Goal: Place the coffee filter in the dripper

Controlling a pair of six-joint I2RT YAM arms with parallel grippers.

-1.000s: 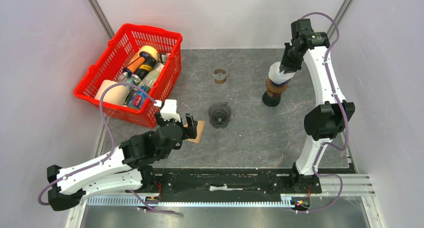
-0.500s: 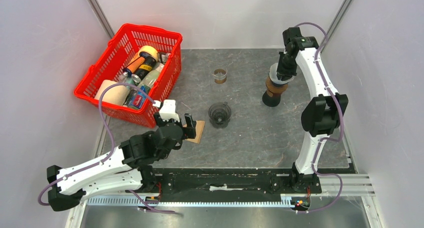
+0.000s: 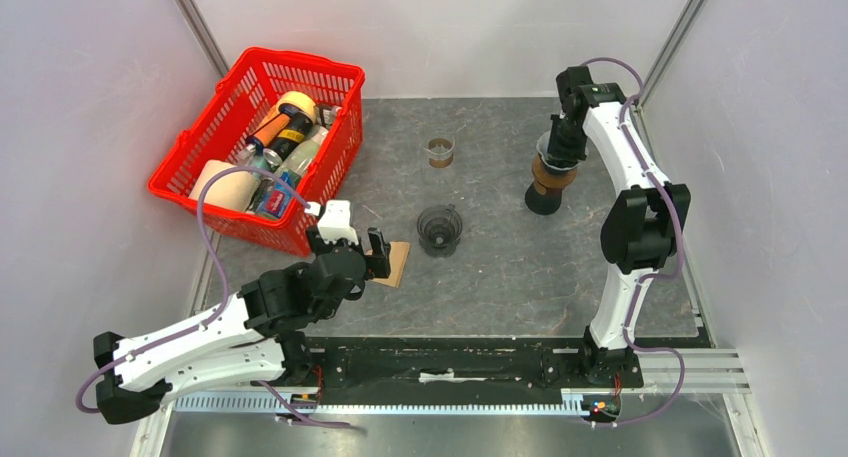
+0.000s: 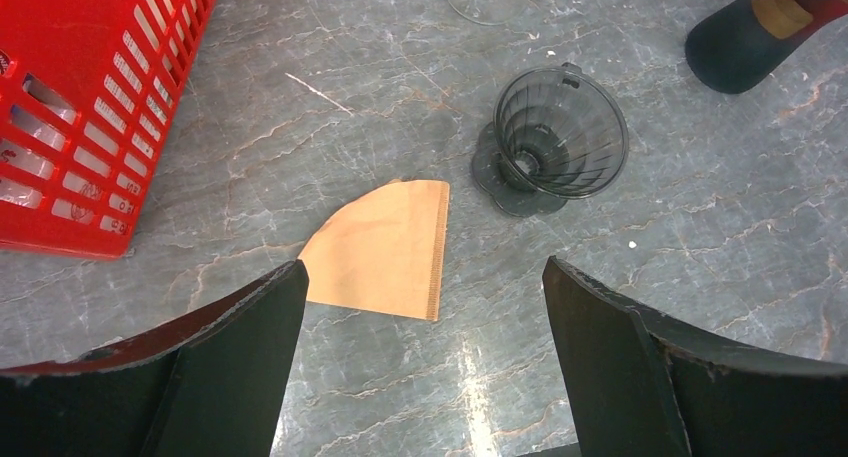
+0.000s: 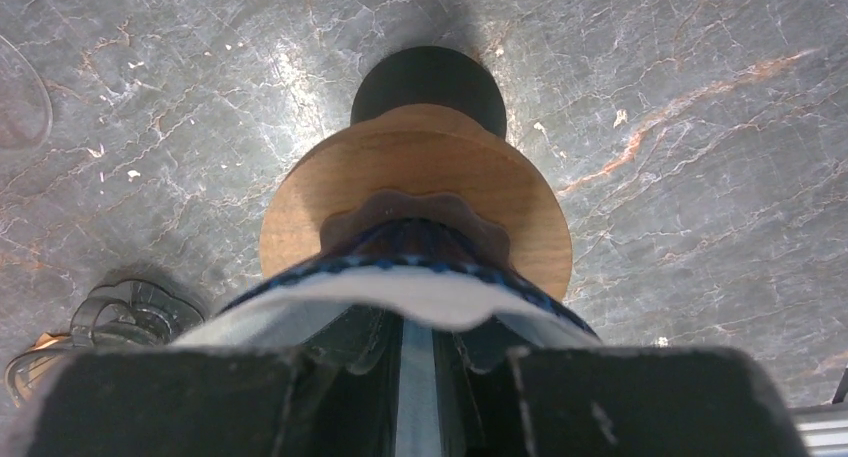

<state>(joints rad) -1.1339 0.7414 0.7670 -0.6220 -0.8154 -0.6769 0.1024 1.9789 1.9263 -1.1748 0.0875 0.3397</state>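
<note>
Left gripper [image 4: 422,272] gapes wide, its arm stretched low from the near left corner, hovering over the filter [image 4: 385,252]. That lies flat at the dripper's [image 4: 555,137] eight o'clock, just beside it. Right gripper [image 3: 556,155], arm arched high, points down onto a wooden stand [image 5: 415,192] at two o'clock — whether it pinches anything I cannot tell.

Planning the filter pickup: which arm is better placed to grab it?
Left. The left hand hovers open over the filter, beside the dripper. The right hand is far off, shut inside the white cone on the wooden stack.
</note>
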